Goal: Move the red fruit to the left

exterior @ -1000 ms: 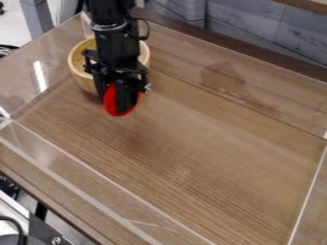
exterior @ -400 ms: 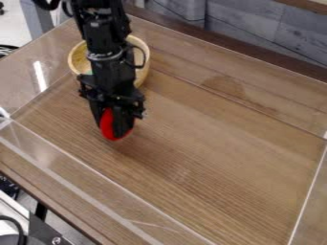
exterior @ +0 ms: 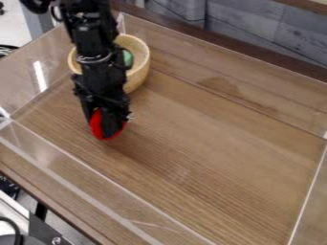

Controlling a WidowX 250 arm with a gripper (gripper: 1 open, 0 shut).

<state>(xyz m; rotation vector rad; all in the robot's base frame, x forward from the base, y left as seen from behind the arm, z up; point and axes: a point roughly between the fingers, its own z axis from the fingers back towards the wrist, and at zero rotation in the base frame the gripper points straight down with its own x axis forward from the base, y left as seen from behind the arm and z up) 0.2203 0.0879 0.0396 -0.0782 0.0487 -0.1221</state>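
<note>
While jaws clamp red fruit (exterior: 105, 125), leafy cap hidden behind gripper (exterior: 106, 119).

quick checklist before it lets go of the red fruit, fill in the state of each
1. Fruit between the gripper fingers: ok, jaws closed on it.
2. Fruit resting on the table: cannot tell, its underside is hidden.
3. Fruit clear of the bowl: ok, it is nearer the camera with a gap.
4. Green block out of the way: ok, it sits in the bowl.
5. Clear of the transparent wall on the left: ok.
</note>
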